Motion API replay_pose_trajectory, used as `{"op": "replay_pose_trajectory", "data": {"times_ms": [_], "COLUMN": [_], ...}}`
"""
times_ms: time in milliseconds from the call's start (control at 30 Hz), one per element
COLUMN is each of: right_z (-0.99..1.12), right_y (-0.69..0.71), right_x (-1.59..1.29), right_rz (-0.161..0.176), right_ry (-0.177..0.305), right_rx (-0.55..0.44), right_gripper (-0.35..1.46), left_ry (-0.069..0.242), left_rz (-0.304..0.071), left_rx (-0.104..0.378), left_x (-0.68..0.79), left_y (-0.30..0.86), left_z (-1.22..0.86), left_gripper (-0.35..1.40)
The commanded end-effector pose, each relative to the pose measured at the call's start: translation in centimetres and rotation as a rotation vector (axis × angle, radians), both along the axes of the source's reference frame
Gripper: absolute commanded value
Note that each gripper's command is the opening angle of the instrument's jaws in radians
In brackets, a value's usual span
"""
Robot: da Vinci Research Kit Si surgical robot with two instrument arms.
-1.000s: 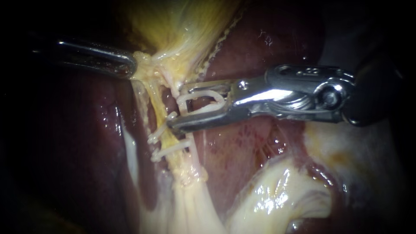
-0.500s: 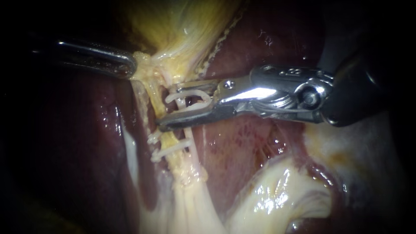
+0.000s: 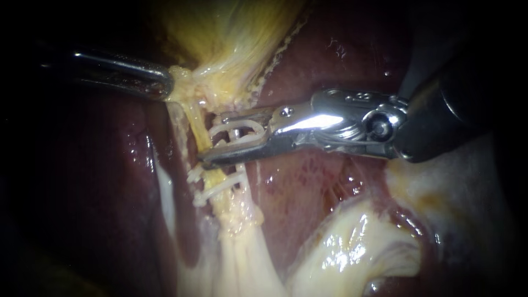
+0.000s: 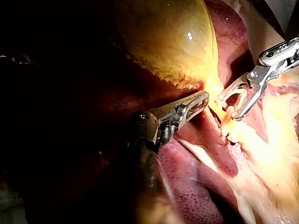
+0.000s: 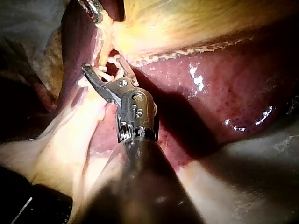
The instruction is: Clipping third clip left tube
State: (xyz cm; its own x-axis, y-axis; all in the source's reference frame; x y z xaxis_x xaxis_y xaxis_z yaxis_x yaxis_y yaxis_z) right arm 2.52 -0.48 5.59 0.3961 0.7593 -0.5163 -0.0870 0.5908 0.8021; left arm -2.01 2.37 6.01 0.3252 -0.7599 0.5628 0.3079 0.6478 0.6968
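The left tube (image 3: 193, 118) runs as a thin yellow strand from the gallbladder (image 3: 231, 33) down across the liver (image 3: 308, 181). Two white clips (image 3: 217, 190) sit on it lower down. My right instrument (image 3: 212, 138) reaches in from the right, its jaws astride the tube just above those clips and holding an open white clip (image 3: 242, 132) between them. The left wrist view shows this clip (image 4: 238, 93) between the right instrument's jaws (image 4: 229, 107). My left instrument (image 3: 165, 82) is shut on yellow tissue at the gallbladder's lower end and holds it taut; the left wrist view shows the same (image 4: 202, 99).
Dark red liver lies on both sides of the tube. Pale glistening fatty tissue (image 3: 352, 247) lies at the lower right. In the right wrist view the right instrument (image 5: 100, 65) lies over the tube, with the left instrument (image 5: 91, 7) just beyond it.
My right instrument has slid left along its shaft, so its jaws now reach across the tube. The jaws are still open, and so is the clip. The left instrument has not moved.
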Motion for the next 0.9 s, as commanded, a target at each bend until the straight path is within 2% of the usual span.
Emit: {"op": "replay_pose_trajectory", "data": {"times_ms": [33, 300, 533, 633, 900], "right_z": [0.02, 0.10, 0.15, 0.15, 0.05], "right_y": [0.01, 0.06, 0.02, 0.01, 0.00], "right_x": [0.00, 0.08, 0.26, 0.31, 0.38], "right_rz": [0.002, 0.001, -0.003, 0.012, 0.040], "right_ry": [-0.002, -0.002, 0.010, 0.048, 0.229], "right_rx": [0.005, 0.018, 0.043, 0.078, 0.190], "right_gripper": [0.50, 0.50, 0.50, 0.50, 0.49], "left_ry": [0.000, -0.001, -0.002, -0.002, -0.002], "left_rz": [0.000, 0.002, 0.006, 0.006, 0.006], "left_rx": [0.000, 0.000, -0.005, -0.005, -0.005], "left_x": [0.00, -0.01, -0.03, -0.03, -0.03], "left_y": [0.00, -0.01, -0.02, -0.02, -0.02], "left_z": [0.01, 0.02, 0.03, 0.03, 0.03], "left_gripper": [-0.35, -0.35, -0.35, -0.35, -0.35]}}
